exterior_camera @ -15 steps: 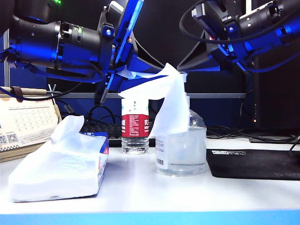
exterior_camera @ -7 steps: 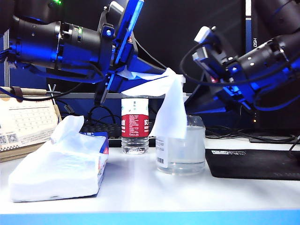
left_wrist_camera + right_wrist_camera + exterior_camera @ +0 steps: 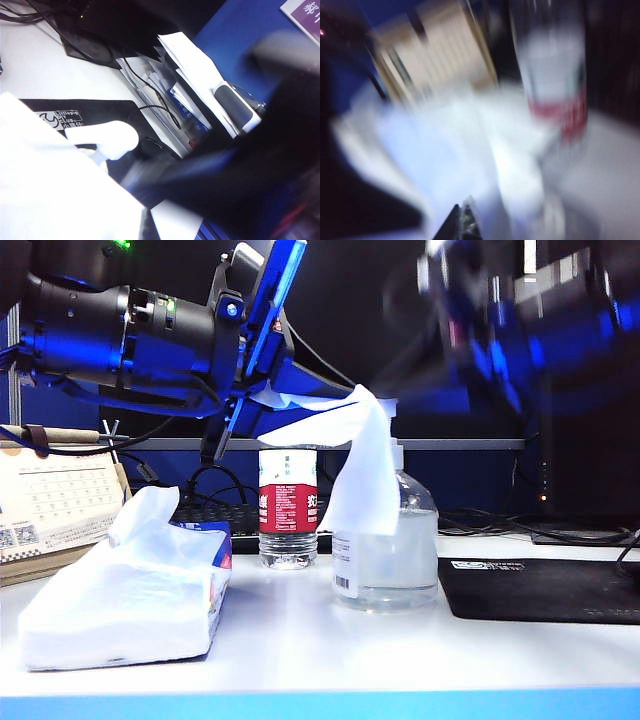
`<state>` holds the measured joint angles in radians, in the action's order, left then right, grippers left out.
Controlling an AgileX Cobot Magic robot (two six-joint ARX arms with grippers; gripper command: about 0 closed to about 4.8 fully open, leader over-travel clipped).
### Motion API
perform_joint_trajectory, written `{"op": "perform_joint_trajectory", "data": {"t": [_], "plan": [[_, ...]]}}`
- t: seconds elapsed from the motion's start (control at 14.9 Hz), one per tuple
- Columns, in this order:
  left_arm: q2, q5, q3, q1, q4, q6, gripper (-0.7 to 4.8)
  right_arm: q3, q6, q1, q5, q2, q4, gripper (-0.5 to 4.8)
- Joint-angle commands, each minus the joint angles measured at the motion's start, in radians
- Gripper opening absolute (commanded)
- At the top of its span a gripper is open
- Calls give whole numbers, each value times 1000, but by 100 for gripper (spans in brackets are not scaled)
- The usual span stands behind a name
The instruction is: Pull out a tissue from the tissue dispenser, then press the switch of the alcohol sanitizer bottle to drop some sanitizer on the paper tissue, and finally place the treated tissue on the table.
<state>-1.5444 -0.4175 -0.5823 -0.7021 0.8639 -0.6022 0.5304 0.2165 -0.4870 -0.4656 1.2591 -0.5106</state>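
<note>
Right gripper (image 3: 462, 220) higher, above bottle (image 3: 388, 545)

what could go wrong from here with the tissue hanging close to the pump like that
1. The tissue, held by the left claw, hangs in front of the alcohol sanitizer bottle, close to its switch, so a press may land off-centre or pin the paper.
2. The right claw is shut and its arm is motion-blurred above the bottle; a fast approach could tip it.
3. The red-labelled bottle stands close beside and could be knocked.
</note>
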Motion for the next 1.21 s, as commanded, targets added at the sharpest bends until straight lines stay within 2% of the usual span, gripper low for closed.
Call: {"op": "perform_joint_trajectory", "data": {"t": [0.07, 0.6, 0.94, 1.21], "plan": [[2, -3, -5, 0, 14, 0, -5, 44, -5, -2, 32, -11, -13, -5], [2, -6, -5, 0, 14, -4, -5, 57, -61, -1, 127, 47, -8, -5], [2, -6, -5, 0, 14, -12, -5, 72, -67, 6, 130, 47, -6, -5], [2, -6, -5, 0, 14, -12, -5, 69, -67, 5, 130, 90, 127, -5]]}}
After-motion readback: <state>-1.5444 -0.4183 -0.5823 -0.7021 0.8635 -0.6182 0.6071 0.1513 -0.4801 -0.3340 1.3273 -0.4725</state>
